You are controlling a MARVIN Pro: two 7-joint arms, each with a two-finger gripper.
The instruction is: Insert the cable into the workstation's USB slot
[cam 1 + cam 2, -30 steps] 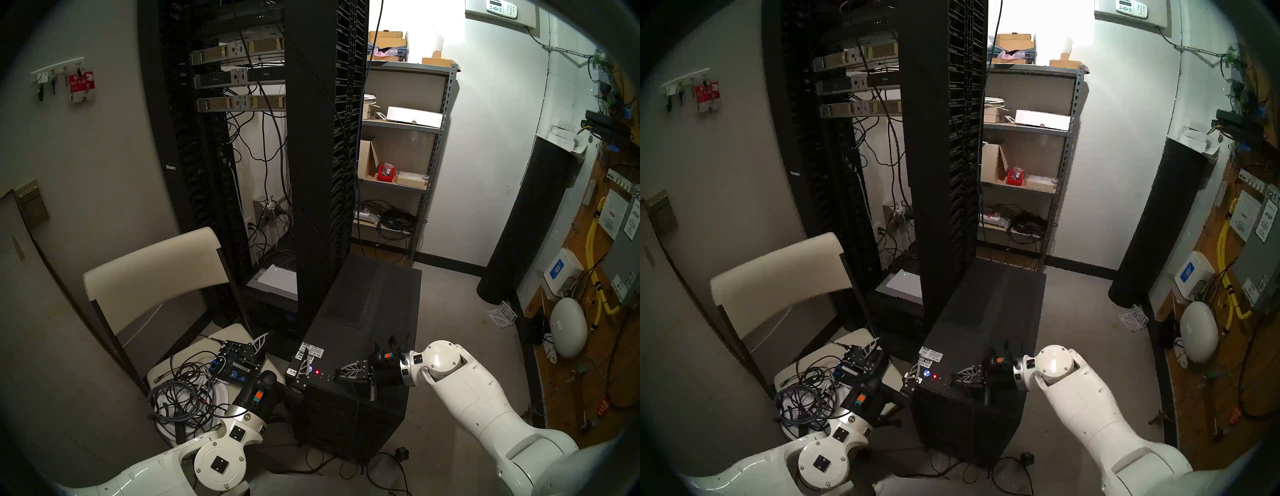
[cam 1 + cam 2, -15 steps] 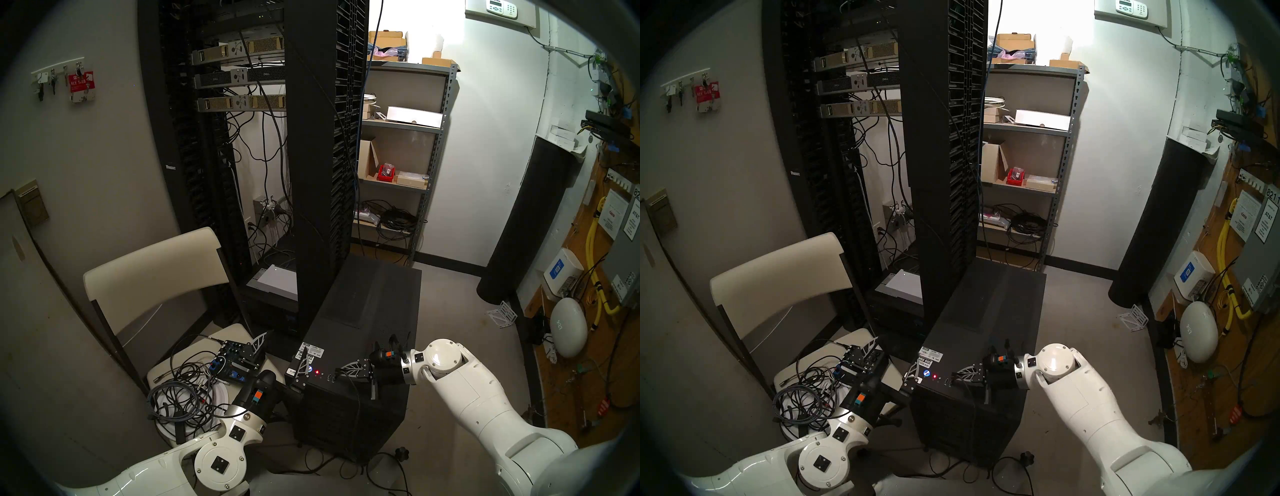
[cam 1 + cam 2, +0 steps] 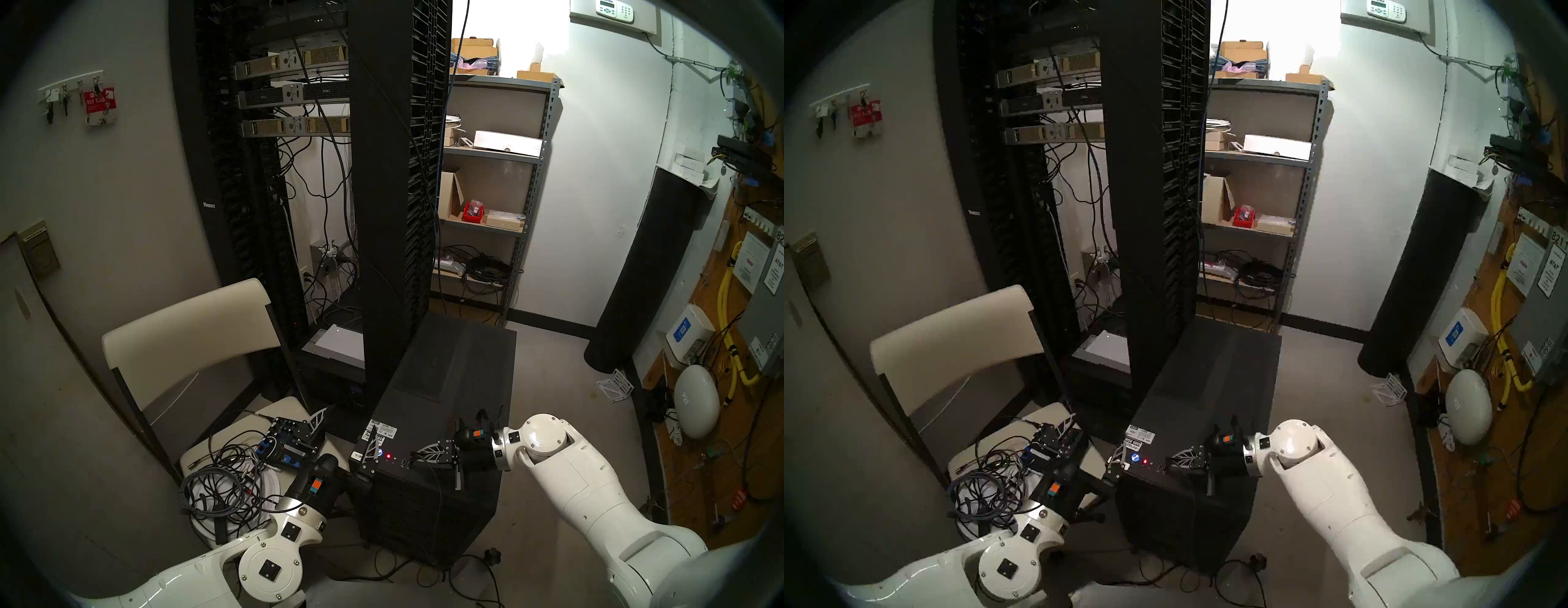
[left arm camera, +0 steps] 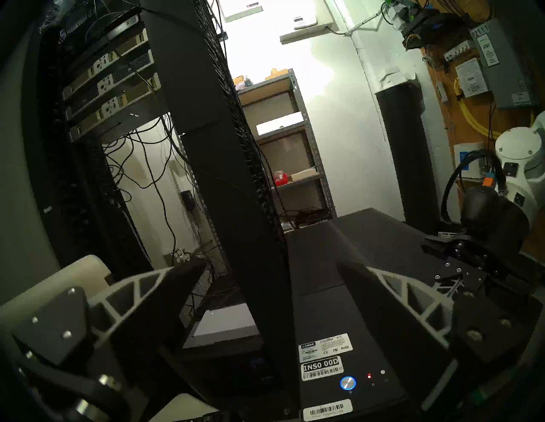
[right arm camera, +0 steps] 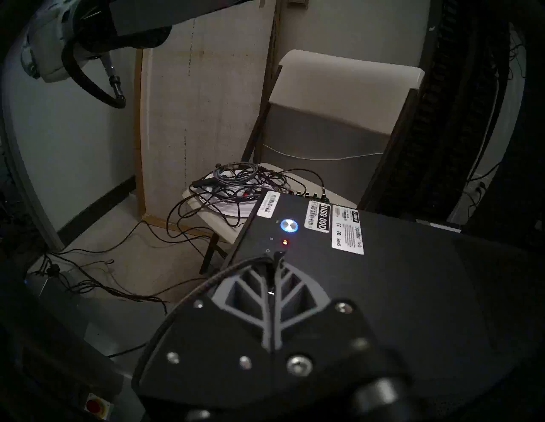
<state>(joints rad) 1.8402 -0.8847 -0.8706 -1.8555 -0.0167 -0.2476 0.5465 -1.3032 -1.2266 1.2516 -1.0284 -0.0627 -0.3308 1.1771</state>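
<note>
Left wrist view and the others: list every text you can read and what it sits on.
"INS0 00D": white sticker on the computer tower.
"AMAX", "LiquidMax", "CE", "FC", "RoHS": upper sticker on the tower; its fine print is too small to read.
"8211", "AT&T": grey wall box.
"KEY TAGS": red packet on the wall hooks.
"DELL": rack unit.
Barcode digits: unreadable.

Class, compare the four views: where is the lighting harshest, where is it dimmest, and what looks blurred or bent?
Head views: white wall overexposed, server rack bowed by fisheye. Left wrist: wall glare above the shelving; left gripper near-field soft. Right wrist: dimmest; right gripper blurred, power button glowing on the workstation.
</note>
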